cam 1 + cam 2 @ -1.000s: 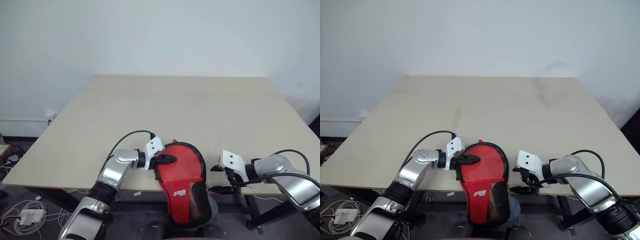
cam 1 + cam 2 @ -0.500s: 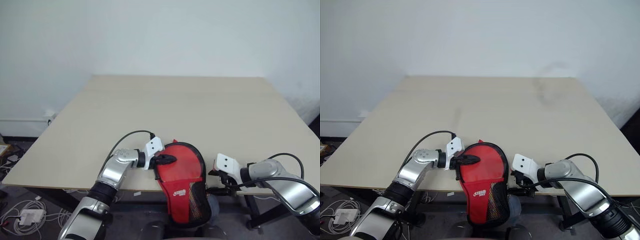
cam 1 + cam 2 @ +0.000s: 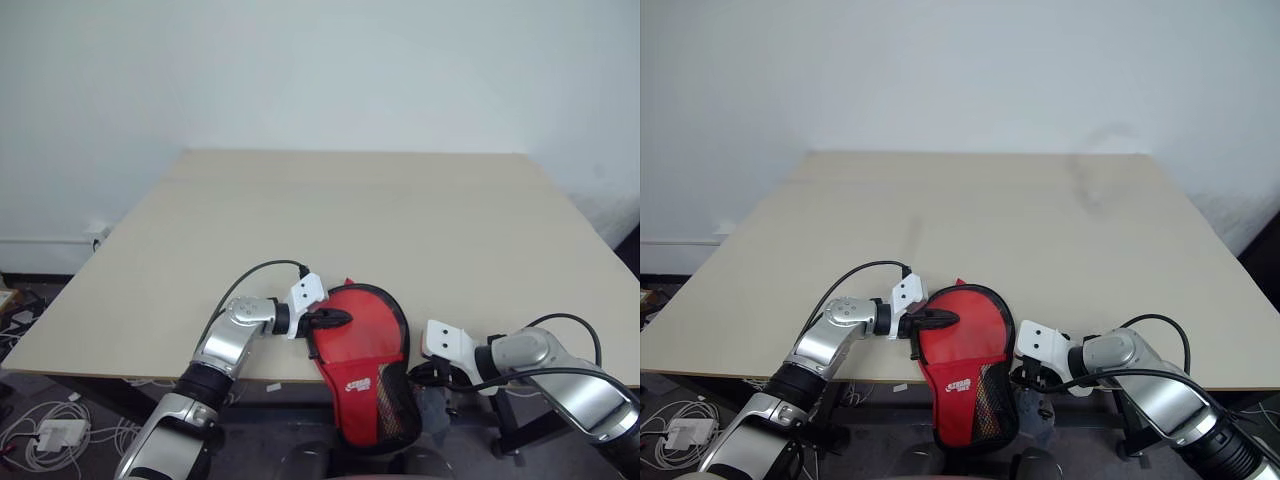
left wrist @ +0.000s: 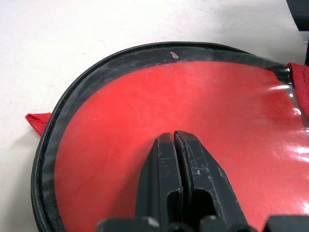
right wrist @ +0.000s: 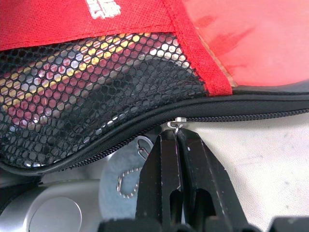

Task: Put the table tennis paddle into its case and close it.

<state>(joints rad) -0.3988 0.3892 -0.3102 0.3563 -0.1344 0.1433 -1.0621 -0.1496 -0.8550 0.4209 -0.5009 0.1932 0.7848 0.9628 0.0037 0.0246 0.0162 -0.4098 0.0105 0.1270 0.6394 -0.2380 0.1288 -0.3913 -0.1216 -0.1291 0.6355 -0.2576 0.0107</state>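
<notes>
The red case (image 3: 360, 340) lies at the table's front edge, its handle end with the black mesh pocket (image 5: 96, 72) hanging over the edge. The paddle is hidden. My left gripper (image 3: 340, 318) is shut with nothing between its fingers, its tips resting on the case's glossy red round face (image 4: 145, 111) inside the black zipper rim. My right gripper (image 3: 414, 373) is at the case's right side, just below the table edge. It is shut on a small metal zipper pull (image 5: 177, 124) right under the zipper rim.
The pale wooden table (image 3: 350, 220) stretches far back to a white wall. Cables and a power strip (image 3: 55, 432) lie on the floor at the left. A thin metal chain (image 5: 129, 180) hangs below the zipper beside my right fingers.
My right gripper has moved left to the case's right edge and gone from open to shut. The left arm and the case have stayed still.
</notes>
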